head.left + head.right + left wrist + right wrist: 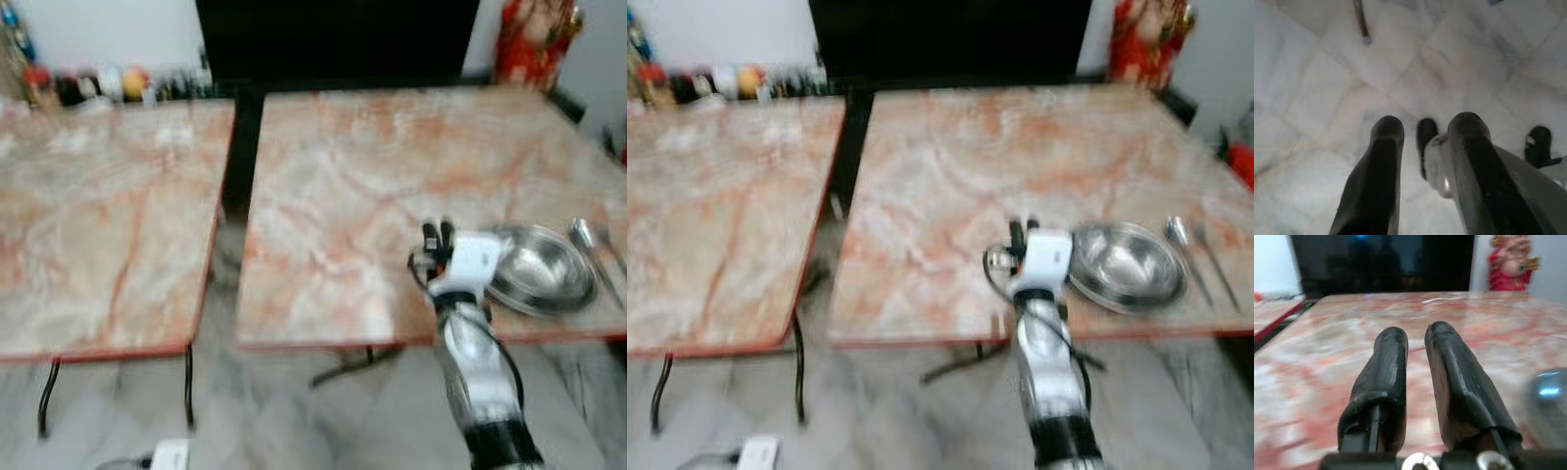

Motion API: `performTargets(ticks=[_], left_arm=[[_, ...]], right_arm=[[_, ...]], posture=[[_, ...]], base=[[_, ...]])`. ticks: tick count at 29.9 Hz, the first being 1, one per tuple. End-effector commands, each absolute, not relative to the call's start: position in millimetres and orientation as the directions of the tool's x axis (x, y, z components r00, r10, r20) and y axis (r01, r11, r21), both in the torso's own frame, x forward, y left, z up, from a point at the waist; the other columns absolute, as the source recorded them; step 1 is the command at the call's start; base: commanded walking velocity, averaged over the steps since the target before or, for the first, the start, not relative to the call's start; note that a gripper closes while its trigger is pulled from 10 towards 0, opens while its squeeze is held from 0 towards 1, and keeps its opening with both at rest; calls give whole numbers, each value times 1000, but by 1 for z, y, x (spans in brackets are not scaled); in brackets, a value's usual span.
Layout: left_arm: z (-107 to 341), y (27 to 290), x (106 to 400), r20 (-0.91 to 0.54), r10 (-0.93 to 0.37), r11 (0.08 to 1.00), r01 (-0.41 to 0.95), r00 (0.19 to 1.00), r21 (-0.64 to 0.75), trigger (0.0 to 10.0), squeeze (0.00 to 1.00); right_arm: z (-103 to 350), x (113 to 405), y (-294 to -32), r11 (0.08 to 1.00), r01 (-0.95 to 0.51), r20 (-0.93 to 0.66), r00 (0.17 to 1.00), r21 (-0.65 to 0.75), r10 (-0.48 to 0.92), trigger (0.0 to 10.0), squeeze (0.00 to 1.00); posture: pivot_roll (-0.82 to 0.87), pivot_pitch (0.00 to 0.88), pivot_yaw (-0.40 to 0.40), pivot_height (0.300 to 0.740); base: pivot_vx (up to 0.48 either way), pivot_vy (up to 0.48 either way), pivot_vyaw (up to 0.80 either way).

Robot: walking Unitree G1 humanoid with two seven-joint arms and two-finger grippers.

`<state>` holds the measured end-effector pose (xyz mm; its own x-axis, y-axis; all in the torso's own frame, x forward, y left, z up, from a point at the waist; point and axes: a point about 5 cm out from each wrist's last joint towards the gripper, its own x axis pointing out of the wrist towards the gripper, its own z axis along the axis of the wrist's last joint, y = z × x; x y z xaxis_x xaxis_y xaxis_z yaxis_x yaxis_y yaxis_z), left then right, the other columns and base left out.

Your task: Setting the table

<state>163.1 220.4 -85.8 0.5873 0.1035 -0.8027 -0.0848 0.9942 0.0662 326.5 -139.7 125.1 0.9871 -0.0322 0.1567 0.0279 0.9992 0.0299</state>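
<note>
A shiny steel bowl (539, 269) sits near the front right corner of the right marble table (372, 166). Just right of the bowl lie a spoon (586, 240) and a second thin utensil (1218, 257). My right gripper (438, 235) hovers over the table's front part, immediately left of the bowl, pointing away from me. In the right wrist view its fingers (1391, 367) stand nearly together with nothing between them, and the bowl (1550, 391) is a blur at the side. My left gripper (1422, 132) hangs open over the pale floor tiles.
A second marble table (98, 215) stands to the left, with a narrow gap (230, 220) between the two. Behind are a black TV (333, 39), a red figurine (534, 39) and small bottles (98, 86). A white device (168, 453) on my left gripper is above the floor.
</note>
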Motion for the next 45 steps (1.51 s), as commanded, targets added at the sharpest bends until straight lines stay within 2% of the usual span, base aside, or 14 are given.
performTargets(ticks=[1, 7, 15, 18, 25, 31, 37, 45], left_arm=[[-90, 223, 152, -826, 122, 992, -92, 551, 85, 10000, 0], [-94, 224, 141, -833, 123, 992, -90, 540, 88, 10000, 0], [-93, 254, 115, -841, 155, 987, -115, 518, 111, 10000, 0], [-88, 263, 124, -832, 164, 986, -122, 530, 116, 10000, 0], [-86, 235, 156, -816, 133, 991, -95, 563, 97, 10000, 0], [-84, 228, 166, -813, 129, 991, -85, 568, 98, 10000, 0], [-84, 249, 151, -820, 158, 987, -108, 550, 117, 10000, 0], [-85, 252, 144, -823, 168, 985, -117, 542, 125, 10000, 0]], right_arm=[[132, 329, -130, 1000, -9, 183, 983, 25, 4, 10000, 0], [132, 329, -127, 999, -23, 185, 983, 25, 18, 10000, 0], [131, 330, -121, 999, -49, 179, 983, 19, 45, 10000, 0], [130, 330, -119, 998, -59, 179, 982, 15, 56, 10000, 0], [130, 331, -115, 997, -77, 182, 980, -11, 77, 10000, 0], [130, 331, -112, 996, -89, 182, 979, -30, 93, 10000, 0], [130, 332, -112, 996, -90, 180, 979, -20, 92, 10000, 0], [128, 331, -112, 996, -87, 170, 982, -3, 87, 10000, 0]], posture=[[-70, 0, 9, 740], [-67, 0, 7, 740], [-60, 0, 1, 740], [-55, 0, -2, 740], [-51, 0, -3, 740], [-49, 0, -3, 740], [-45, 0, -4, 740], [-42, 0, -6, 740]], base=[[0, 480, 0], [0, 480, 0], [0, 480, 0], [0, 480, 0], [0, 480, 0], [0, 480, 473], [0, 434, 800], [0, 194, 334]])
